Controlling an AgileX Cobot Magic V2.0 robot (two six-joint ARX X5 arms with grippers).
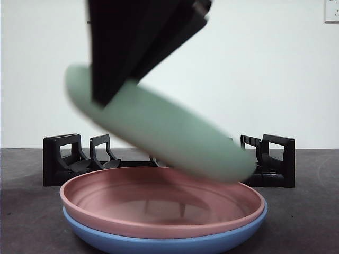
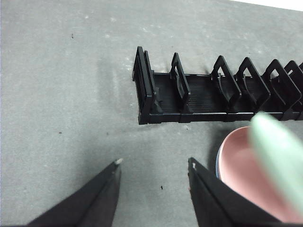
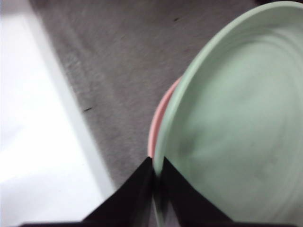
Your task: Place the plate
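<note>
Gripping the green plate (image 1: 159,129) by its raised rim, the right gripper (image 3: 157,176) is holding it tilted above the pink plate (image 1: 159,209), while the left gripper (image 2: 154,165) is hanging agape beside the black rack (image 2: 213,97).

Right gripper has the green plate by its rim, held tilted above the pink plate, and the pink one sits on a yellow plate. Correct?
Not quite: the bottom plate is blue, not yellow. The front view shows the pink plate nested in a blue plate. The rest holds: the right gripper pinches the rim of the green plate, tilted above the stack.
</note>
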